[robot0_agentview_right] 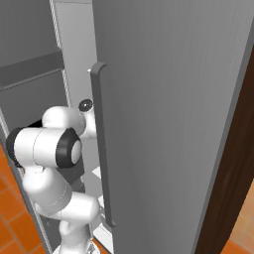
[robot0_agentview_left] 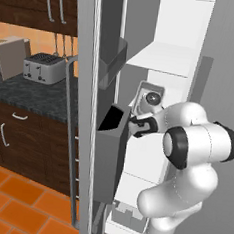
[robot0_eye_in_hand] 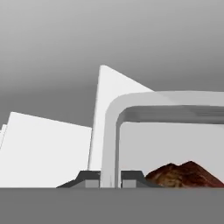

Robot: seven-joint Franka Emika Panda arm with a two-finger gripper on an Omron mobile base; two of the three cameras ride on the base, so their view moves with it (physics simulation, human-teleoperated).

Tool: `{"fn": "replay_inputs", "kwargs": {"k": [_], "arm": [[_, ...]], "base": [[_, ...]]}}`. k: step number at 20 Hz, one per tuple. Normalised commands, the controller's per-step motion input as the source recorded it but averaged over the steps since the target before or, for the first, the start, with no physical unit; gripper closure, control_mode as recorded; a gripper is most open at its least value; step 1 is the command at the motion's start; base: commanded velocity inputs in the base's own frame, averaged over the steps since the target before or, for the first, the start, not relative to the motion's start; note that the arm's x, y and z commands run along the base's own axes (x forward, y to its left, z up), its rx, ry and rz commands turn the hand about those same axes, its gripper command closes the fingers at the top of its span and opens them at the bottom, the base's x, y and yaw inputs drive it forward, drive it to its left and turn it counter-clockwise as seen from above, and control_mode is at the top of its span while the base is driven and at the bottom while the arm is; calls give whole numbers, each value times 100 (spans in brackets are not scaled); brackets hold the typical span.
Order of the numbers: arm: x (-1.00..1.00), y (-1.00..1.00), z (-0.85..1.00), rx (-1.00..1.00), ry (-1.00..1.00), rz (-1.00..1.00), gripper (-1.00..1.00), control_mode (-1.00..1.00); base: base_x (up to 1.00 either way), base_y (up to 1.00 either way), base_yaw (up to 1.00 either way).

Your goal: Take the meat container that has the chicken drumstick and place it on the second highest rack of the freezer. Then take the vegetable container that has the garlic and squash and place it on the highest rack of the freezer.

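**Lighting and picture quality: rendered, evenly lit**

Flat, soft light is falling throughout. The freezer (robot0_agentview_left: 164, 58) interior is showing bright white, its shelves casting faint grey shadows. The orange floor (robot0_agentview_left: 11, 200) is glowing warmly. The hand view is looking slightly soft; no glare, no edge distortion.

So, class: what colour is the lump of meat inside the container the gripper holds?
Reddish-brown chicken drumstick, clearest in the hand view.
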Motion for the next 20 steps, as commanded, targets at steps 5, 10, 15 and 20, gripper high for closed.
{"fn": "replay_inputs", "kwargs": {"k": [5, 10, 15, 20], "arm": [[23, 0, -26, 0, 0, -11, 100, -100], [0, -2, -1, 0, -1, -7, 100, -100], [0, -8, 27, 4, -6, -5, -100, -100], [-11, -1, 60, 5, -8, 0, -100, -100]], "base": [[0, 0, 0], [0, 0, 0], [0, 0, 0], [0, 0, 0]]}}
